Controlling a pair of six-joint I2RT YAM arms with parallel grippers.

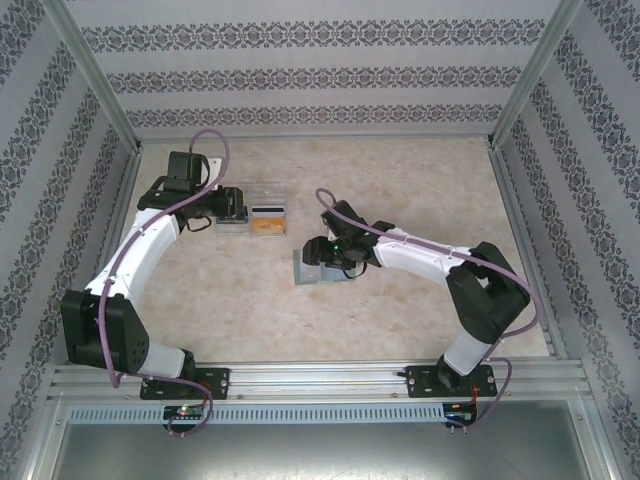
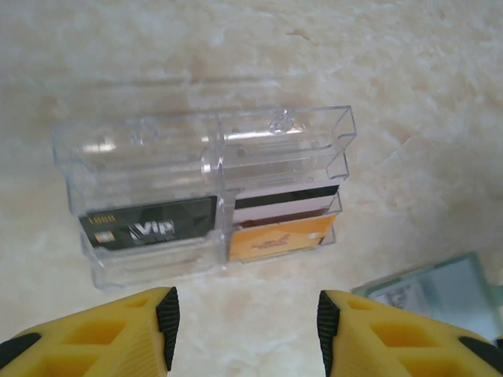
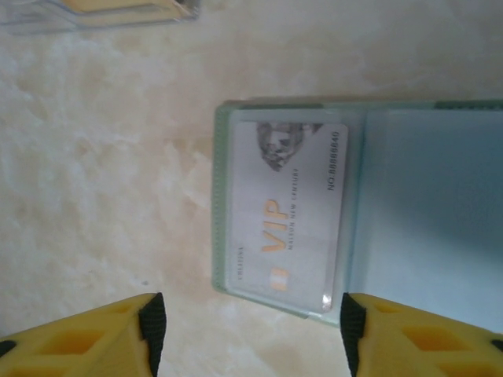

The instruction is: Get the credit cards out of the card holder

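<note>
Progress judged well along: black card (image 2: 149, 229), striped card (image 2: 287, 203) and orange card (image 2: 279, 238) are seen stowed in clear tray (image 2: 141, 141). Whitish VIP card (image 3: 287, 212) not yet removed from open card holder (image 3: 424, 212) on table (image 2: 393, 78). Left tool (image 2: 246, 322) is held over tray, right tool (image 3: 247, 330) over holder. Both are spread, nothing gripped.

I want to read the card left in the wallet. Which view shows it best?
Right wrist: the card lies face up in the wallet, print legible. Left wrist catches a wallet corner; top external shows it tiny, print unreadable.

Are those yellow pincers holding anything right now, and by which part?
Nothing is held. The left pincer and the right pincer both stand open and empty.
</note>
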